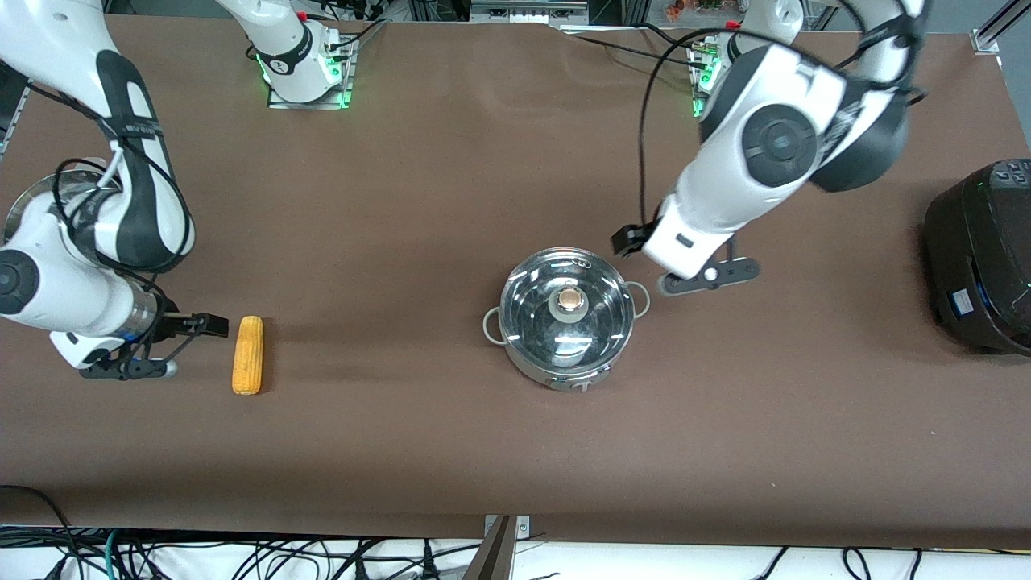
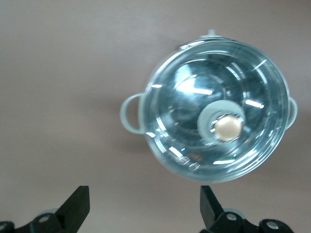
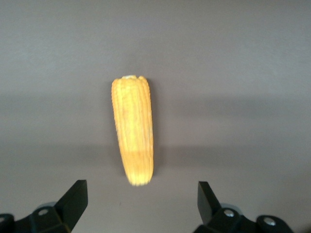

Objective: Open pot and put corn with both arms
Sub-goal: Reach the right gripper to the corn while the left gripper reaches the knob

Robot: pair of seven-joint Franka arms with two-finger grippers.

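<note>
My left gripper (image 1: 627,239) hangs just beside the pot (image 1: 564,316), toward the left arm's end of the table, fingers spread and empty. The glass lid (image 2: 217,109) sits shut on the pot. It looks slick and breakable, so I would pinch only its tan knob (image 2: 228,127). My right gripper (image 1: 205,325) is spread too, just beside the corn (image 1: 247,354), which lies toward the right arm's end. The cob looks firm, light and likely to roll, so I'd grip across its middle.
</note>
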